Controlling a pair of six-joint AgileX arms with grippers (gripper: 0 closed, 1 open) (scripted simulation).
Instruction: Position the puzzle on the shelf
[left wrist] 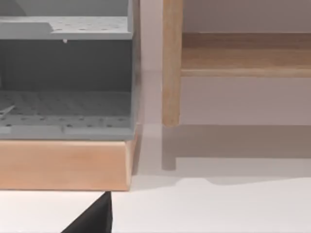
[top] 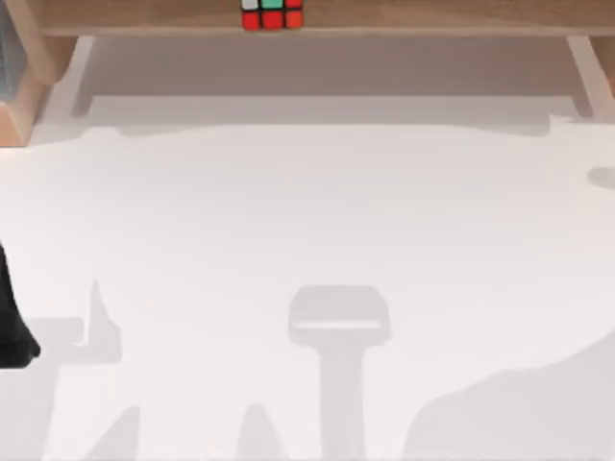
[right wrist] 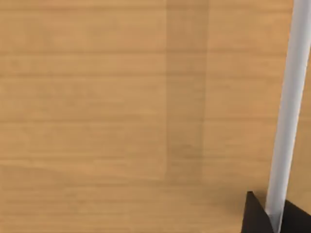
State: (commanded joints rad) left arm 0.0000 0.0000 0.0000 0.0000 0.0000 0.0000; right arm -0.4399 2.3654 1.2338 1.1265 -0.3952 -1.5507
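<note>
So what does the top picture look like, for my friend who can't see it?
A small colourful puzzle cube sits on a long wooden shelf along the far edge of a white table. A dark bit of the left arm pokes in at the table's left edge, and soft grey shadows fall across the tabletop.

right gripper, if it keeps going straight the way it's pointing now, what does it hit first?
Most likely the shelf: in the right wrist view, light-brown wood grain spans the frame straight ahead, beyond a pale grey rod at the fingertips. Depth is unclear, so I can't say how near contact is. The puzzle sits on the shelf in the top view.
</note>
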